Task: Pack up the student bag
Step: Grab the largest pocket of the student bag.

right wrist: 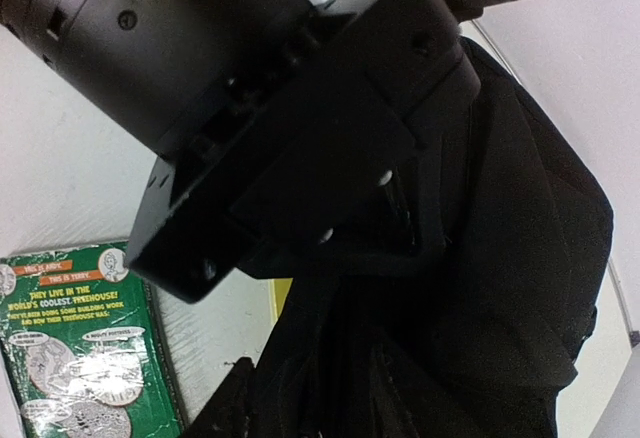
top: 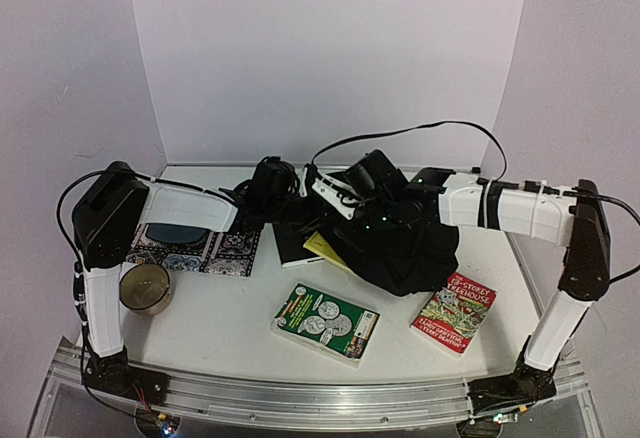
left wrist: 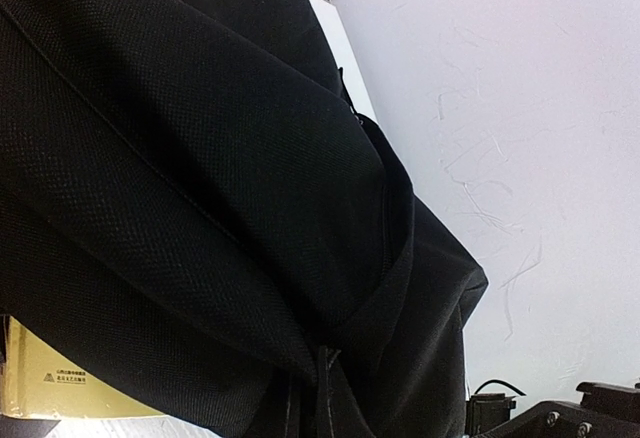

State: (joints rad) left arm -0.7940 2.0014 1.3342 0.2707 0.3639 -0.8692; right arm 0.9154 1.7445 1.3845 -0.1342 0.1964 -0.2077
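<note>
Top external: likely lifting large soft black fabric backpack (top: 405, 243) open for loading; cannot tell grip of left tool (top: 283, 196), right tool (top: 338, 198).

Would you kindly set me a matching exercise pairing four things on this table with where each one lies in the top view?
Things:
1. student bag
2. green book
3. red book
4. round tin

Places:
a. front, middle
b. far left
c. front, right
d. middle, farther back than both books

Pairs: 1-d, 2-a, 3-c, 4-b.
</note>
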